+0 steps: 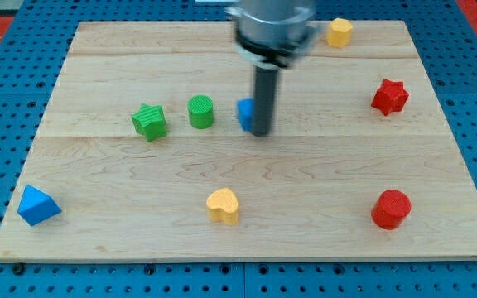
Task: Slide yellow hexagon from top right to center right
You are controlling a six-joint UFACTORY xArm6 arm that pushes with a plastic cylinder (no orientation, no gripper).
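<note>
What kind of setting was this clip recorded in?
Probably a robotics lab bench: a wooden board lies on blue perforated panel, small blocks like the yellow hexagon scattered, my tip beside a blue block.

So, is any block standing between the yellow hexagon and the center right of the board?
Yes: the red star sits at the view's right, below the yellow hexagon, close to its path. My tip is beside the blue block.
</note>
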